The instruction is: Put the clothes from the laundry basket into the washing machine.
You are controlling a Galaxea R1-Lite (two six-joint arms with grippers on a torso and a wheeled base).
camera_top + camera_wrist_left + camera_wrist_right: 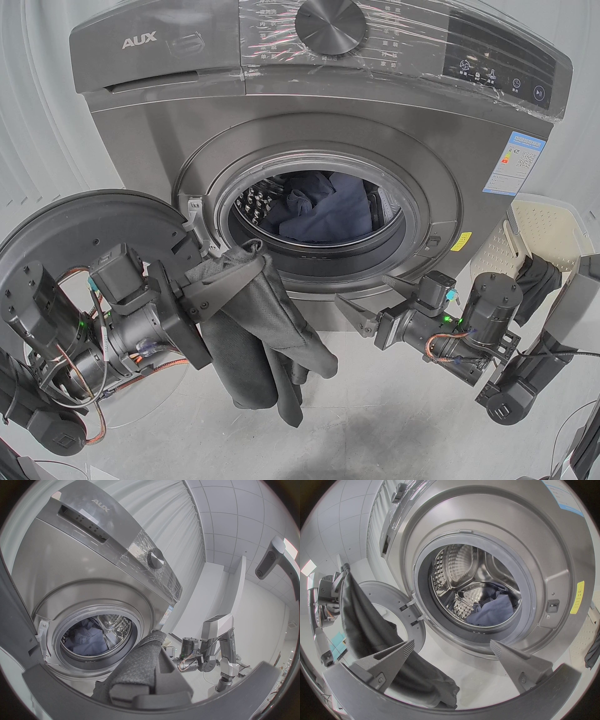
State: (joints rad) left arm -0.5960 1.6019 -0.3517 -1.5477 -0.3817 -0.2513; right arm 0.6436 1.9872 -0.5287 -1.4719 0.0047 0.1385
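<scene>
Over the glossy pale floor point(387, 419), my left pincer point(250, 265) clamps one limp charcoal garment point(278, 328); my right pincer point(361, 289) gapes wide.

The left gripper point(154, 661) is clamped on a grey cloth point(137, 667), just in front of the washing machine point(78, 561). The door point(12, 611) stands open. Blue clothes point(82, 637) lie inside the drum point(120, 628). The right arm point(218, 636) sits well apart, beside the machine. A white curtain point(162, 520) hangs behind

A white curtain point(170, 520) hangs above a pale floor point(400, 412).
</scene>
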